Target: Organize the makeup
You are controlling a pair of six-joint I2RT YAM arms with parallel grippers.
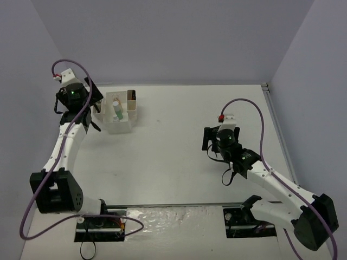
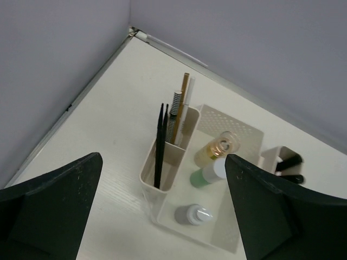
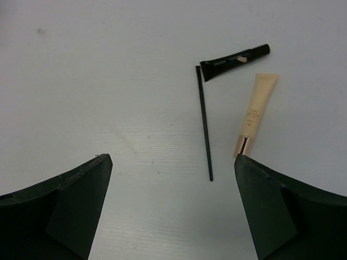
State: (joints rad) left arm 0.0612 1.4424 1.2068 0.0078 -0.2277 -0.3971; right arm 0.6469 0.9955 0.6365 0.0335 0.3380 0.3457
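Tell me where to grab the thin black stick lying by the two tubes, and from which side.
Take the thin black stick at about mid-length, from straight above, fingers closing across its narrow width. It lies flat on the table, so only a top-down pinch should fit. Its upper end sits close to the black tube; the beige tube lies apart to one side, so the middle looks clear.

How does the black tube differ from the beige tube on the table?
The black tube is dark with a black cap; the beige tube is pale with a gold-coloured cap. The black tube lies almost crosswise, the beige tube almost lengthwise, cap nearer the camera. Both lie flat on the table.
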